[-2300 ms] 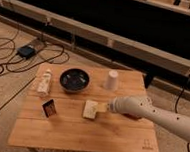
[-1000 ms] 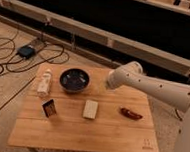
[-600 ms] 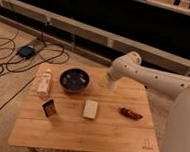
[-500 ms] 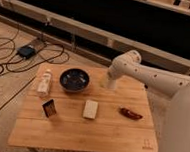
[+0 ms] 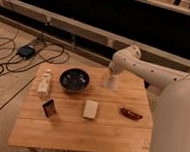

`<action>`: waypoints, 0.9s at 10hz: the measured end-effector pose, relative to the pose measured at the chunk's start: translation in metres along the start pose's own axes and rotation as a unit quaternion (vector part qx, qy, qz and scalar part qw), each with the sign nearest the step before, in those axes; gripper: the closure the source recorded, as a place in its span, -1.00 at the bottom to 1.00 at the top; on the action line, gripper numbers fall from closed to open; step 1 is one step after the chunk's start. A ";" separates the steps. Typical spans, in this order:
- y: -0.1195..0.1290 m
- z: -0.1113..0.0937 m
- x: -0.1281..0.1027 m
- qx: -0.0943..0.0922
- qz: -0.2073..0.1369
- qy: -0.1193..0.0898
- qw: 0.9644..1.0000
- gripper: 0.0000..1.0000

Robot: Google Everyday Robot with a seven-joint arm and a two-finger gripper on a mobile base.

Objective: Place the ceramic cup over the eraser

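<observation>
The cup (image 5: 110, 82) stands upright at the worktop's (image 5: 83, 134) upper right, well apart from the eraser (image 5: 49, 107) at lower left. Likely light, rigid, slick and chippable, it wants a firm pinch across its walls. The end effector (image 5: 111, 73) hangs just over it, jaws spread wide.

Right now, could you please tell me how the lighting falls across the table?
Camera view: warm, soft light on the table; the background is nearly black; the bowl is dark inside; the claw, at the cup by the far edge, is well lit; no glare.
</observation>
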 end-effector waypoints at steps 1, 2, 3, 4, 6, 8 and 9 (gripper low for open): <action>-0.004 0.005 0.003 0.000 0.003 0.004 1.000 -0.60; -0.008 0.012 0.006 -0.003 0.005 0.009 1.000 -0.60; -0.010 0.020 0.009 -0.007 0.007 0.014 1.000 -0.60; -0.011 0.025 0.010 -0.010 0.007 0.017 1.000 -0.60; -0.010 0.038 0.009 -0.019 0.004 0.024 1.000 -0.59; -0.007 0.046 0.006 -0.028 -0.001 0.032 0.999 -0.33; -0.007 0.049 0.005 -0.030 -0.003 0.037 0.999 -0.07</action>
